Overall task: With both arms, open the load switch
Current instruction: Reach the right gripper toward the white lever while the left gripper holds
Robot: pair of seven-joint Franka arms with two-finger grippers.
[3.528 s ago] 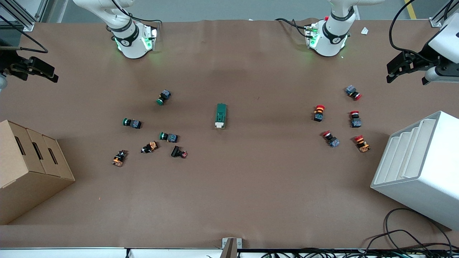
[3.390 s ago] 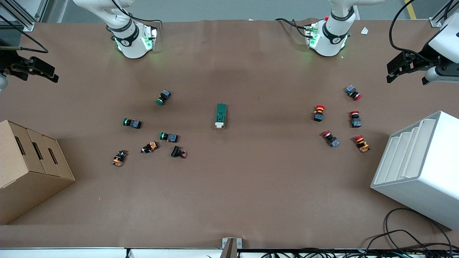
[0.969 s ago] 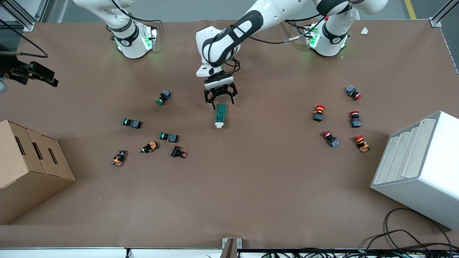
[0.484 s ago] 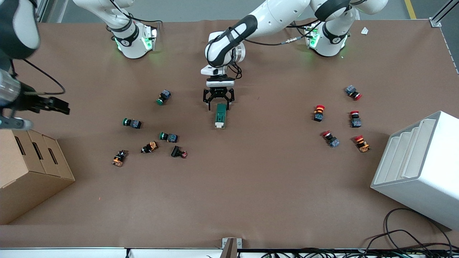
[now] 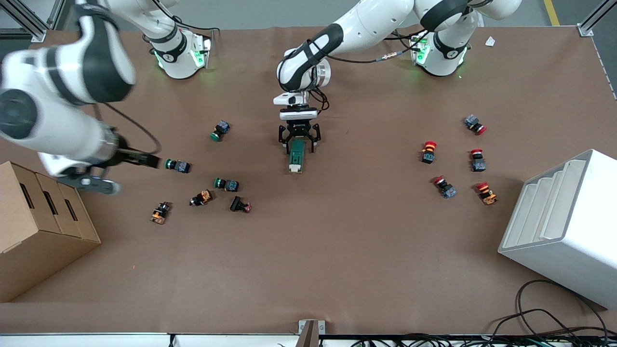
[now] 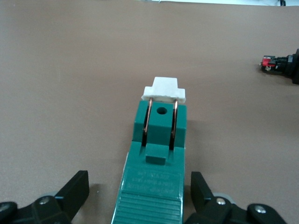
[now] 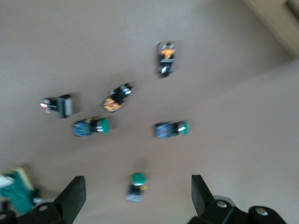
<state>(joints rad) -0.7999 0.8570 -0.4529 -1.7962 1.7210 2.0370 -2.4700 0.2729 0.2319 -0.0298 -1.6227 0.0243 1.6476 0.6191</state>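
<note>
Load switch [image 5: 296, 155], a ribbed green block, lies between the wide left gripper [image 5: 299, 140]; right gripper [image 7: 135, 198] gapes too.

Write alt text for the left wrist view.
The open left gripper straddles one end of the green load switch, which lies flat on the brown table with its white toggle at the other end. A push button lies apart.

The brown paper-covered worktop [image 5: 337, 250] carries a dark green rectangular load switch with a white toggle [image 5: 295, 157] at one end, green-capped push buttons [image 5: 226, 184] toward the right arm's end beside a tan cardboard box [image 5: 38, 226], red-capped push buttons [image 5: 477, 160] and a white stepped bin [image 5: 564, 226] toward the left arm's end.
</note>
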